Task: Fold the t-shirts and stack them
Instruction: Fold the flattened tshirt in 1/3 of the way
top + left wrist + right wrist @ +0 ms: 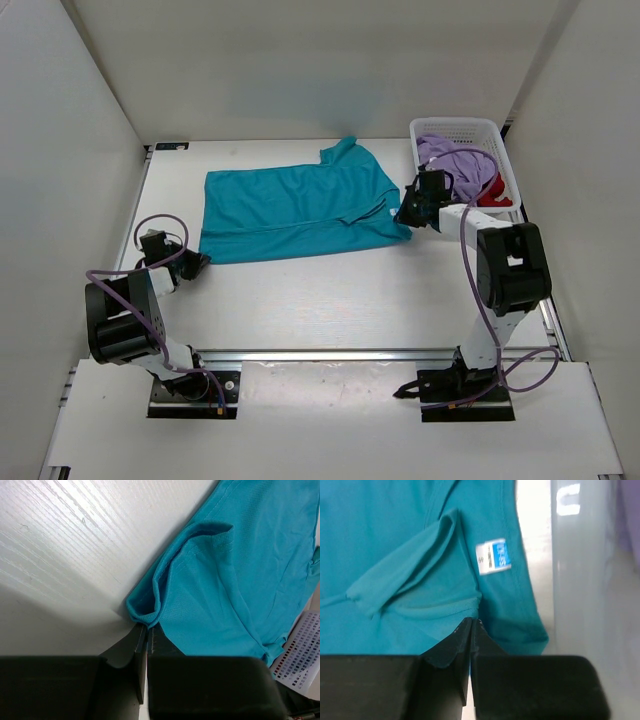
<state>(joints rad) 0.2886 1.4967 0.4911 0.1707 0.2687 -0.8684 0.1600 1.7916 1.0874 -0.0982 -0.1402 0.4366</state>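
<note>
Overhead view of a white table [330, 300] with a robot arm at each near corner. At the left, the left end effector [193, 262] sits low on the table at the near left corner of the teal t-shirt [300, 205]. Its wrist camera shows the fingers drawn almost together and pinching a bunched bit of the shirt's hem. The teal t-shirt lies spread across the middle of the table, mostly flat, with its collar pointing toward the far right and some rumpling along the right side. A first lengthwise fold has been made in it. At its near right corner, the right end effector [408, 212] has its fingers pressed together on the teal cloth. Creases run into the fingertips, and a short sleeve and a white size label [493, 556] lie just beyond them. At the far right stands a white lattice basket [455, 124] holding the lavender t-shirt [455, 160], heaped loosely, and the red t-shirt [497, 192], which peeks out at the near end beneath it. The task looks to be at an early stage. No folded stack is visible anywhere on the table, so one shirt is out and gripped at two corners for folding. The other two have yet to be taken out, folded and stacked.
</note>
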